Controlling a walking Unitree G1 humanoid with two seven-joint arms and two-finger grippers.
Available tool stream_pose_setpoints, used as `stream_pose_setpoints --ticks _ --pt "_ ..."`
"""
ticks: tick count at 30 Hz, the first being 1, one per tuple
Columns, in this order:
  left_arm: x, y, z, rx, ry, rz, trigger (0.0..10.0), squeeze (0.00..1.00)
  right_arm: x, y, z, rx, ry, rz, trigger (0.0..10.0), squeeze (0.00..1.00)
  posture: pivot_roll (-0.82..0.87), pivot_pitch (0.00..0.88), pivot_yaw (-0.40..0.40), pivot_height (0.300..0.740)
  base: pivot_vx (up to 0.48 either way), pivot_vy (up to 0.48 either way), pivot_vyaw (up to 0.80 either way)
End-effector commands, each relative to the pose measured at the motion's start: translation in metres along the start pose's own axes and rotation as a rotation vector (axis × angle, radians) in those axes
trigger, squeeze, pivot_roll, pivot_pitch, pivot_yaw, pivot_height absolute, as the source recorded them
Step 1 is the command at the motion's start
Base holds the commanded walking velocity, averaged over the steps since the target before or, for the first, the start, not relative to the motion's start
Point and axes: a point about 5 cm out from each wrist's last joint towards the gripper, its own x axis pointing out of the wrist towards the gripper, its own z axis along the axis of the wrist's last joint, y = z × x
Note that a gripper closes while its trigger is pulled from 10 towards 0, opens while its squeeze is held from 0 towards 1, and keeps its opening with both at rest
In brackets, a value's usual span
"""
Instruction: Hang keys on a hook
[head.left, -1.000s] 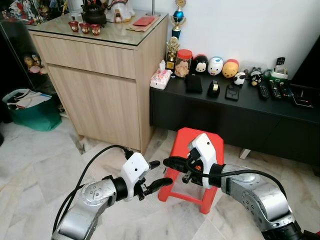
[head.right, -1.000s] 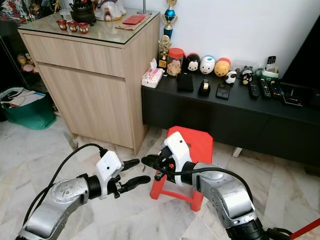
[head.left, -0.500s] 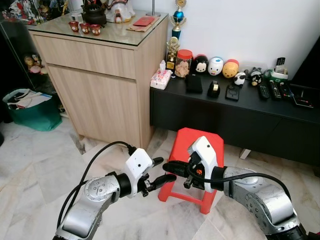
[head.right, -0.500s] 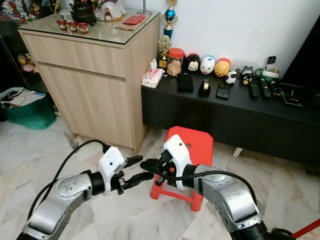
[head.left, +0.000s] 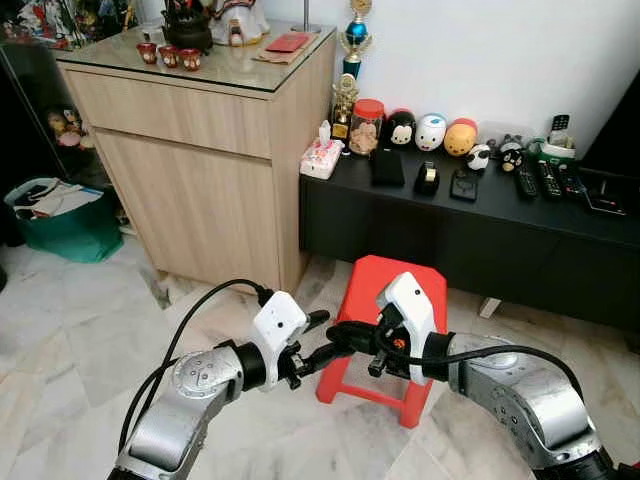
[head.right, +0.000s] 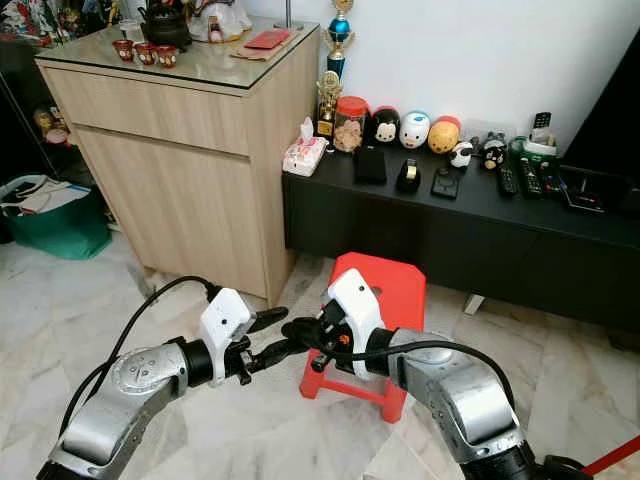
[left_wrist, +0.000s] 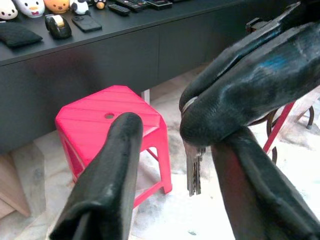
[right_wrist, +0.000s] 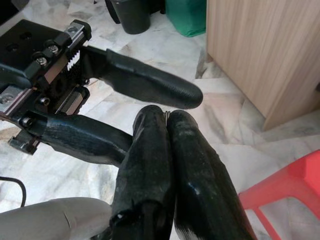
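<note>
Marble floor (head.left: 80, 330) lies beneath both grippers, which meet in mid-air in front of a red stool (head.left: 385, 300). Right gripper (head.right: 298, 329): fingers pressed together on the ring of the keys (left_wrist: 193, 170), which hang from the fingertips in the left wrist view, above the floor and beside the stool. Left gripper (head.right: 268, 336): fingers parted, one above and one below the tips of the right gripper, with the upper finger (right_wrist: 150, 85) apart from them; the lower finger (right_wrist: 82, 140) lies just beside the right gripper's fingers (right_wrist: 150, 165), and contact cannot be confirmed. Both silver arms reach inward from the lower corners of the head views, a black cable (head.left: 195, 310) looping over the left one. Behind the stool, a low black console (head.left: 470, 230) runs along a white wall (head.left: 520, 50), carrying round figurines (head.left: 432, 131), a jar (head.left: 366, 125), trophies (head.left: 347, 100), a tissue pack (head.left: 322, 157) and remotes (head.left: 540, 178). To its left stands a wooden cabinet (head.left: 200, 170) with a glass top, holding a dark teapot (head.left: 187, 27) and small cups (head.left: 168, 54). A green bag (head.left: 65, 222) sits on the floor beyond the cabinet.
</note>
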Motion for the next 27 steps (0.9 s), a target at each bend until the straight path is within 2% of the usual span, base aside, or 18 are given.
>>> stream_pose_setpoints --ticks 1,14,25,27 --pt "-0.0023 0.0036 -0.0015 -0.013 0.009 0.016 0.0 0.00 -0.0015 0.0022 0.0093 -0.028 -0.022 0.001 10.0 0.00 -0.02 0.000 -0.093 0.740 0.000 0.000 0.00" --pt "-0.0061 0.0075 -0.0019 -0.107 -0.052 0.084 0.0 0.00 -0.0001 0.0010 0.0108 -0.010 -0.036 -0.010 10.0 0.00 -0.02 0.000 -0.093 0.740 0.000 0.000 0.00" --pt "-0.0073 0.0093 0.0008 -0.125 -0.081 0.105 0.0 0.00 0.0003 -0.0005 0.0094 -0.001 -0.036 -0.018 10.0 0.00 -0.02 0.000 -0.096 0.740 0.000 0.000 0.00" --pt "-0.0077 0.0077 0.0010 -0.128 -0.080 0.096 0.0 0.00 0.0005 -0.0049 0.0095 0.010 -0.050 -0.049 10.0 0.00 -0.02 0.000 -0.096 0.740 0.000 0.000 0.00"
